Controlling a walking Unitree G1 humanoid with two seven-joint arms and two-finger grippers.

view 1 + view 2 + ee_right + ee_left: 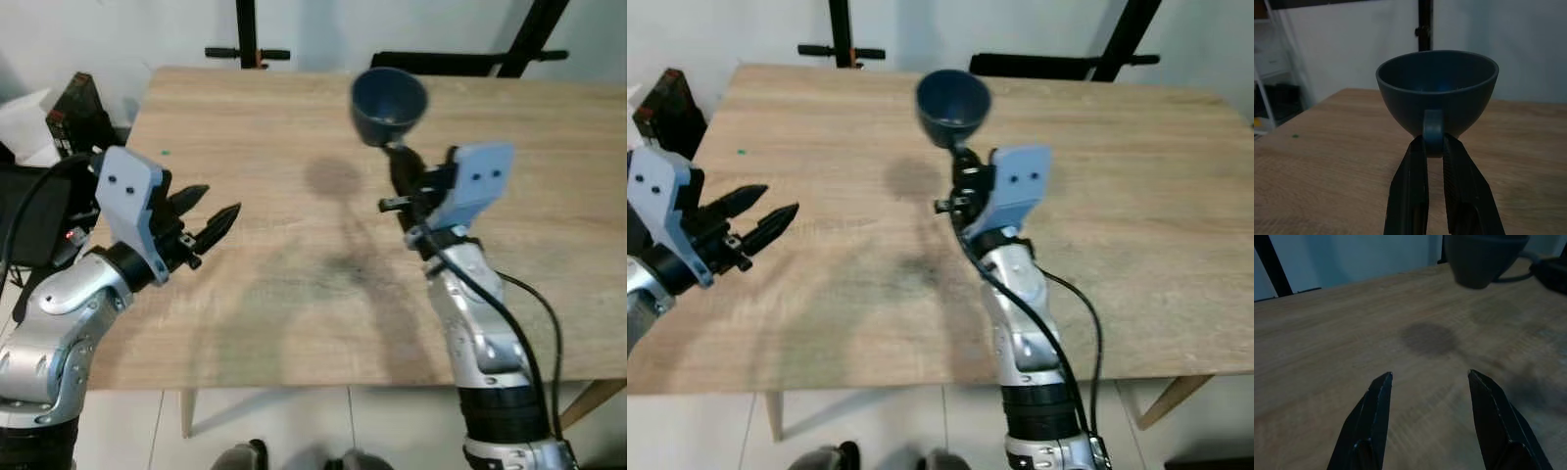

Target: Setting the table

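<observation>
A dark blue cup (388,104) hangs upright above the middle of the light wooden table (245,127), casting a round shadow (333,178) on the wood. My right gripper (1434,147) is shut on the cup's handle (1433,132); the cup (1437,90) looks empty inside. Over the table's left part my left gripper (208,218) stands open, nothing between its fingers (1381,401), pointing toward the cup (1481,259).
Black stand legs (247,39) and a bar (460,63) rise behind the table's far edge. A dark box and black gear (69,117) sit off the table's left side. White tiled floor (294,421) lies below the near edge.
</observation>
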